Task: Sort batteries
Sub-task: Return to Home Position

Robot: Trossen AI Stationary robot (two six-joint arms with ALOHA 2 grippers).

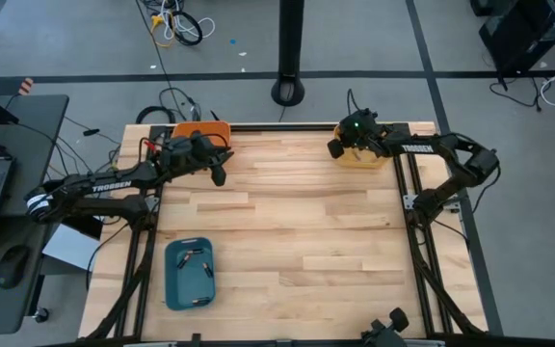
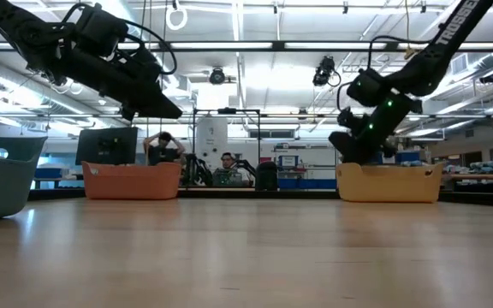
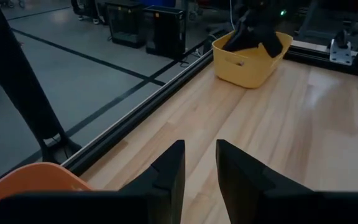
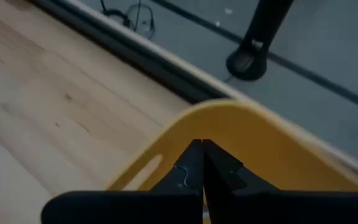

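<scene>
At the back left corner of the counter [image 1: 287, 222], the left claw [image 3: 199, 144] hangs in the air just beside the orange bin [image 1: 200, 128], on the side toward the counter's middle. Its two fingers [image 3: 169, 177] stand apart with a narrow gap between them and hold nothing; bare wood shows through the gap. At the back right corner, the right claw [image 4: 202, 149] hangs over the yellow bin [image 1: 362, 156], above the rim on the side that faces the orange bin. Its fingers are pressed together, tip against tip, with nothing between them. Near the front left of the counter lies a blue tray [image 1: 176, 284], well apart from both arms. A few batteries [image 1: 194, 256] lie loose on its floor, some toward the back end and one near the front; they are too small to tell their kinds. What lies inside the orange and yellow bins cannot be seen. Beyond the counter, the low view shows two people [image 2: 163, 147] in the room behind.
</scene>
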